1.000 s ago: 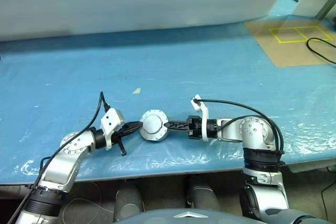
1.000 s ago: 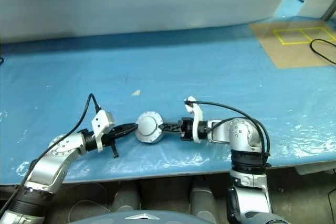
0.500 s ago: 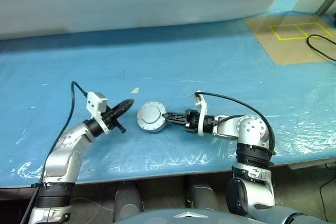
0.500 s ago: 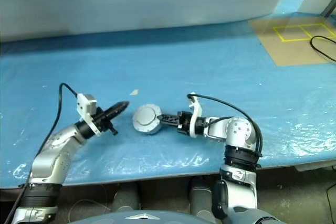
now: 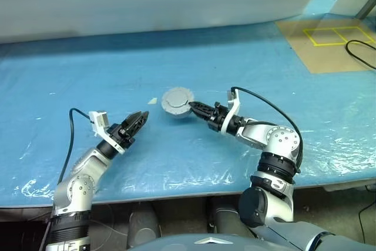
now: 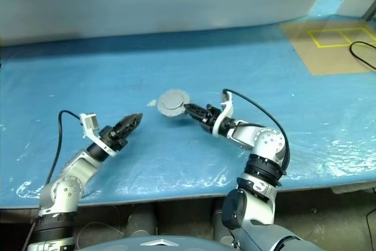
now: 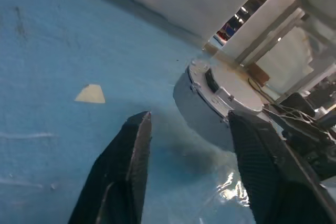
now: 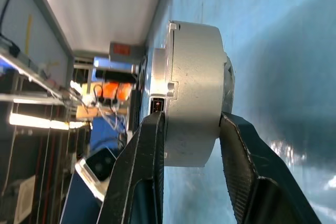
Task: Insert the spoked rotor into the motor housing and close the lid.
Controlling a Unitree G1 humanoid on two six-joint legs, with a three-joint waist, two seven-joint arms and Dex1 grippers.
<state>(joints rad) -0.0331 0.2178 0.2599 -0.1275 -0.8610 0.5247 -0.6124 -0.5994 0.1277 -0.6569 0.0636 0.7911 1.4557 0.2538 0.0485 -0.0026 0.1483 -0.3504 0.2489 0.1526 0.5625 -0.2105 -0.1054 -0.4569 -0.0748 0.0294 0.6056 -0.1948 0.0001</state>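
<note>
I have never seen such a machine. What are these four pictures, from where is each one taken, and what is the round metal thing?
This is a humanoid robot with two arms, each ending in a two-fingered black pincer. Two pictures come from cameras in its head, looking down over a table under a blue plastic sheet. The other two come from cameras on its wrists, looking along the fingers. The round grey thing is a motor housing with its lid closed. The right pincer grips the housing by its two flat faces and holds it well above the sheet. The left pincer is open, holds nothing and stands apart from the housing. A small pale scrap lies on the sheet.
</note>
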